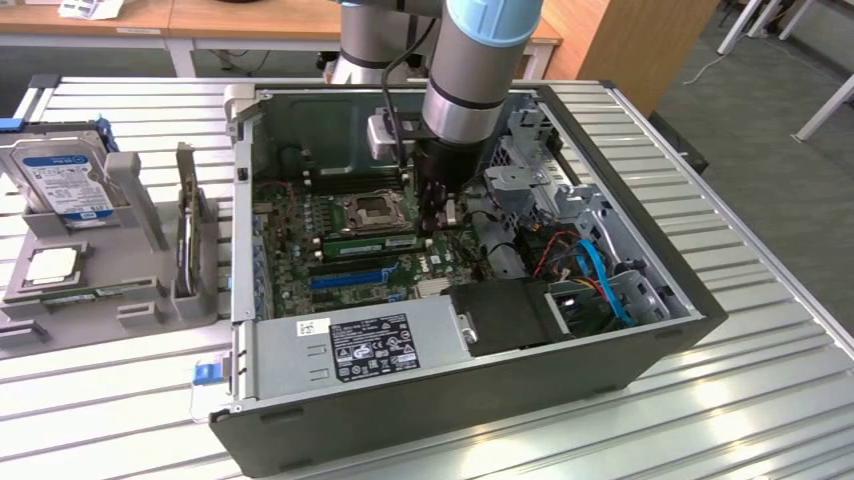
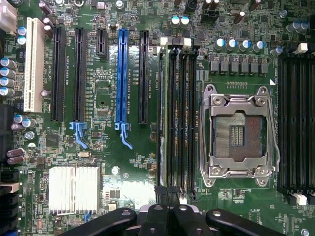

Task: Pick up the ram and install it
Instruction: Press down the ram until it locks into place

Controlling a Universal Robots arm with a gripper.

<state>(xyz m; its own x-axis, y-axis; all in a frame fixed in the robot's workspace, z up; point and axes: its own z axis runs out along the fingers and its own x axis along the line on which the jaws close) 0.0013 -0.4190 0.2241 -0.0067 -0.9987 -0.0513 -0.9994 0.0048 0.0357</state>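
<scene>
The ram [image 1: 363,244] is a thin green stick that stands on edge in a memory slot of the motherboard, just beside the CPU socket [image 1: 374,211]. In the wrist view the ram [image 2: 162,118] shows edge-on in the slot closest to the blue expansion slot [image 2: 122,73]. My gripper [image 1: 447,222] reaches down into the open computer case [image 1: 641,345], at the end of the ram towards the exterior view's right. Its black fingers [image 2: 156,216] are shut together, right over that end of the slot row. I see nothing held between them.
A grey holder rack [image 1: 134,300] at the exterior view's left carries a silver hard drive [image 1: 60,180], a dark expansion card [image 1: 191,235] and a small chip [image 1: 54,265]. Inside the case are the power supply [image 1: 367,340], blue cables [image 1: 607,285] and a drive cage [image 1: 534,185].
</scene>
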